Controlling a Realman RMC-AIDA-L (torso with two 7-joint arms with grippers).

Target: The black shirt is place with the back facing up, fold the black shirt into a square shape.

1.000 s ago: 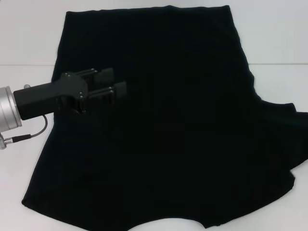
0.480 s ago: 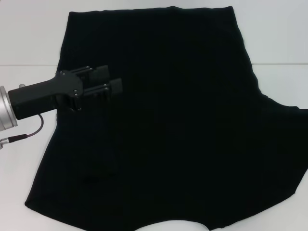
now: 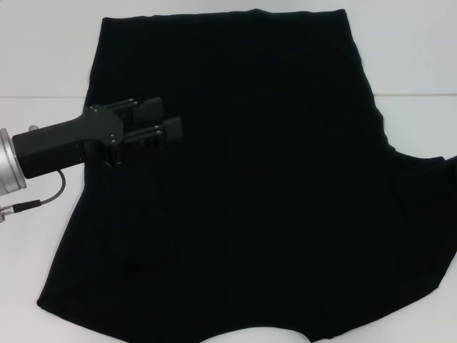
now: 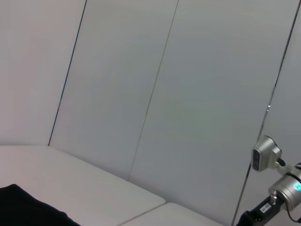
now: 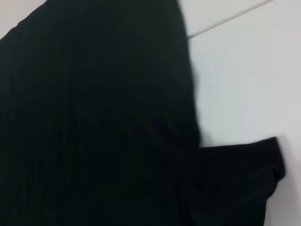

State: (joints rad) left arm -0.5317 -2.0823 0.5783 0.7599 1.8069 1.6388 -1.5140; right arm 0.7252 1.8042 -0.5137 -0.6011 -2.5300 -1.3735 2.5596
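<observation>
Head view: large plain black soft-fabric shirt (image 3: 243, 179) spread flat over the white table (image 3: 43, 57), covering nearly everything from nine to three o'clock, hem toward twelve, one sleeve out at about four o'clock. No lettering visible, so back side up. Black left gripper (image 3: 168, 120) reaching in from nine o'clock, low over the shirt's left side, fingers mostly open, holding nothing visible, no cloth lifted. Against the frame a second back: gripper tips drawn slightly toward nine; sleeve at four o'clock pulled out longer and flatter; lower-left edge shifted a little.

Left wrist view: mostly pale wall panels (image 4: 141, 94), a sliver of the black shirt (image 4: 28, 207) at seven o'clock, part of the other arm at five o'clock. Own fingers not shown.

Right wrist view: shirt side edge and sleeve (image 5: 235, 179) close below, white table at two o'clock. Right gripper itself unseen, so impossible to tell open or closed.

Likely risks: closing on flat cloth and pinching only the top layer, or nothing, leaving the fold lopsided; dragging sideways and bunching the body into wrinkles; a sleeve trailing outside the fold and spoiling the square.
</observation>
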